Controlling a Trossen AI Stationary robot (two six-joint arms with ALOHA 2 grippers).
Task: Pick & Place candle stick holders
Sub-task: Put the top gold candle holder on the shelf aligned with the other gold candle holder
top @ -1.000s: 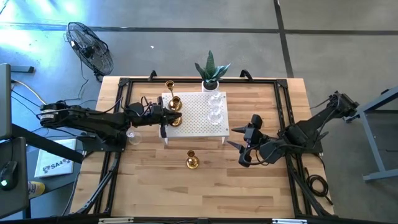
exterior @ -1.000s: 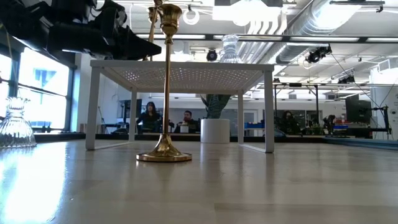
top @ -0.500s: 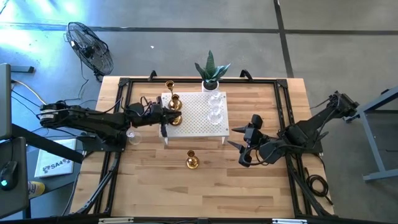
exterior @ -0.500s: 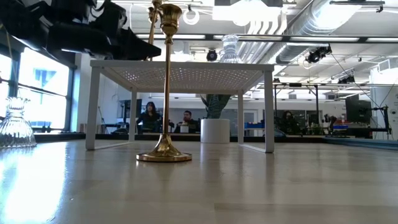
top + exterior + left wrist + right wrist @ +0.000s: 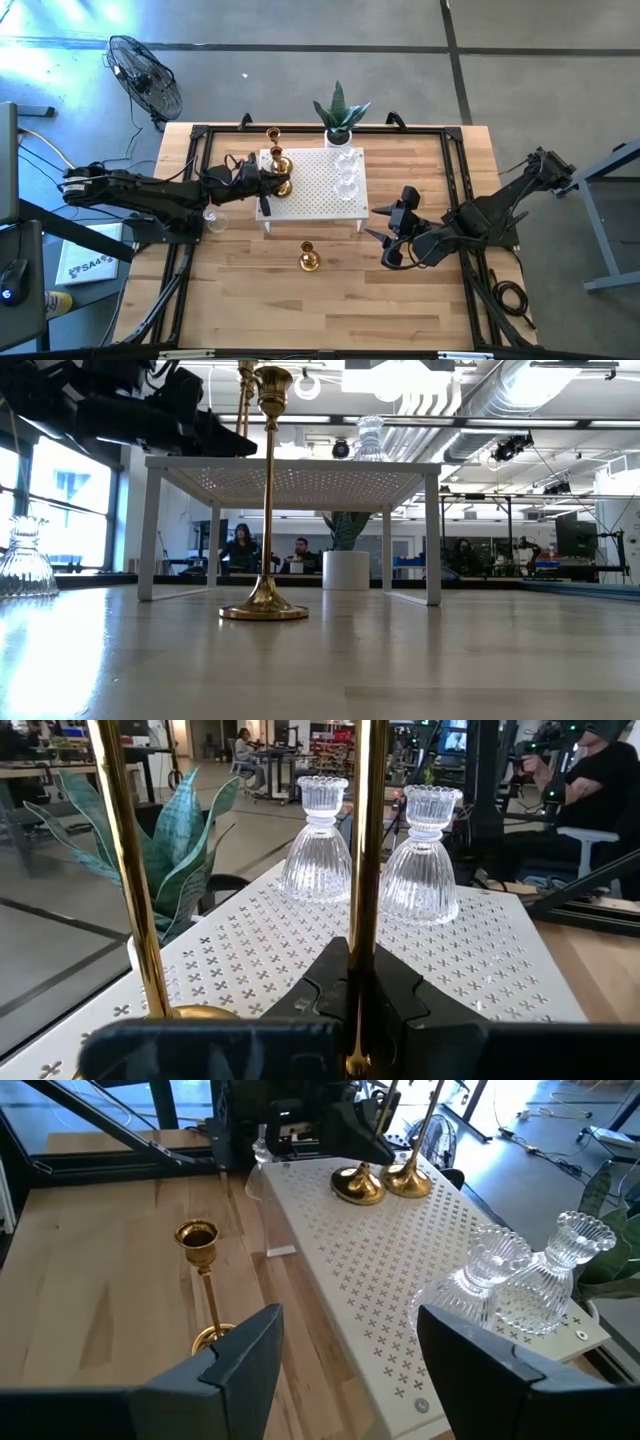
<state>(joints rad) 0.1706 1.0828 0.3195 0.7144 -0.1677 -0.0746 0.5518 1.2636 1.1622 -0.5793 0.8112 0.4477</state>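
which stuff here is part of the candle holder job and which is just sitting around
Job:
gold holders: two on the white rack, one in the left gripper, one beside it; third on the table
glass holders: two on the rack, one off it

Just there:
potted plant
fan
right gripper, open, waiting

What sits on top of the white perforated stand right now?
On the white perforated stand: two gold holders, one gripped by the left gripper, and two glass holders. The gripper covers part of that holder's base.
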